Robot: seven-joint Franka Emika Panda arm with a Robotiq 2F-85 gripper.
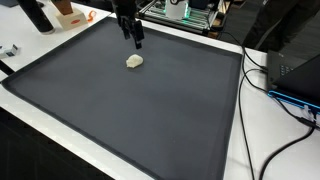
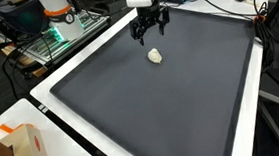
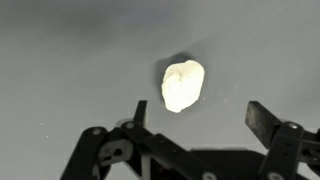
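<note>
While the black gripper [image 1: 137,43] hovers with jaws wide apart, the small cream-white lump [image 1: 134,61] lies just beneath, slightly ahead (off-centre in wrist view). Advisable: centre first, then lower straight toward the dark grey mat [image 1: 150,120].

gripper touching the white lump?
Apart. The wrist view shows bare mat between the white lump and each finger of the open gripper; in both exterior views the gripper hangs above the lump.

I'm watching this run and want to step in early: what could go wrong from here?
The white lump is small and uneven; the open hand above it might pinch off-centre and flick it across the dark mat.
In the wrist view it sits nearer one finger, so closing may shove it aside.
</note>
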